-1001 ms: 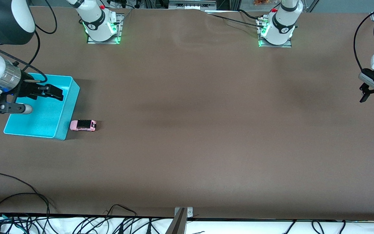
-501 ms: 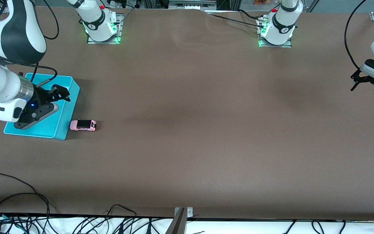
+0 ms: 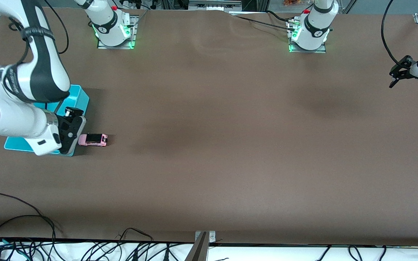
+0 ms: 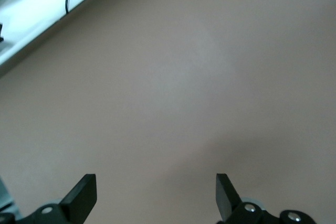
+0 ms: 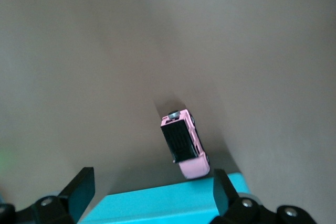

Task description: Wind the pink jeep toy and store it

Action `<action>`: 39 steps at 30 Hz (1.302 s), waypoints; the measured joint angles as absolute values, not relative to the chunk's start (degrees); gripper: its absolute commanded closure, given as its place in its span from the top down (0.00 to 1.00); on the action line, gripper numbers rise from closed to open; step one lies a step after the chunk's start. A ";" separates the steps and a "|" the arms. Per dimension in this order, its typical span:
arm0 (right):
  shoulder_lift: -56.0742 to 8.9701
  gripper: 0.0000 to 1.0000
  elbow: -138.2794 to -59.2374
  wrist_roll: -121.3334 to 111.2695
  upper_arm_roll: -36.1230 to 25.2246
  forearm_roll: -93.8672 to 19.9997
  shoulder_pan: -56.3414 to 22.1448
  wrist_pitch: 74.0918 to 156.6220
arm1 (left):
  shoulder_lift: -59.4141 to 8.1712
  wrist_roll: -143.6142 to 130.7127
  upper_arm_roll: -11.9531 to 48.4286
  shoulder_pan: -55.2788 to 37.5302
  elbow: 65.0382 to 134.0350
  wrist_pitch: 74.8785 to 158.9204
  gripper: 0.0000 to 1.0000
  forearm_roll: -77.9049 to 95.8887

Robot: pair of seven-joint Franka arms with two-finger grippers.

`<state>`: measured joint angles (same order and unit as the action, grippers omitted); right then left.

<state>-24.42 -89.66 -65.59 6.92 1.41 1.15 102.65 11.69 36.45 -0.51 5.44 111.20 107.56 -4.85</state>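
Observation:
The pink jeep toy (image 3: 93,139) (image 5: 184,142) stands on the brown table just beside the turquoise bin (image 3: 81,96), at the right arm's end. My right gripper (image 3: 72,129) (image 5: 152,182) hangs open over the bin's wall (image 5: 168,203) next to the jeep and holds nothing. The jeep lies just past its fingertips, apart from them. My left gripper (image 3: 410,90) (image 4: 155,182) is open and empty over bare table at the left arm's end.
The right arm's white body covers most of the bin. Both arm bases (image 3: 113,27) (image 3: 310,30) stand along the table's edge farthest from the front camera. Cables and a metal bracket (image 3: 203,239) line the edge nearest to it.
My right arm has swung from over the bin's inside to its wall beside the jeep, with the hand turned downward. My left gripper has drifted toward the bases. The jeep has not moved.

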 measured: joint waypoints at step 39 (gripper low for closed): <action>-27.77 0.66 -113.99 -91.33 5.74 1.43 5.34 137.53 | 12.47 19.28 3.42 5.29 101.72 95.20 1.00 -5.35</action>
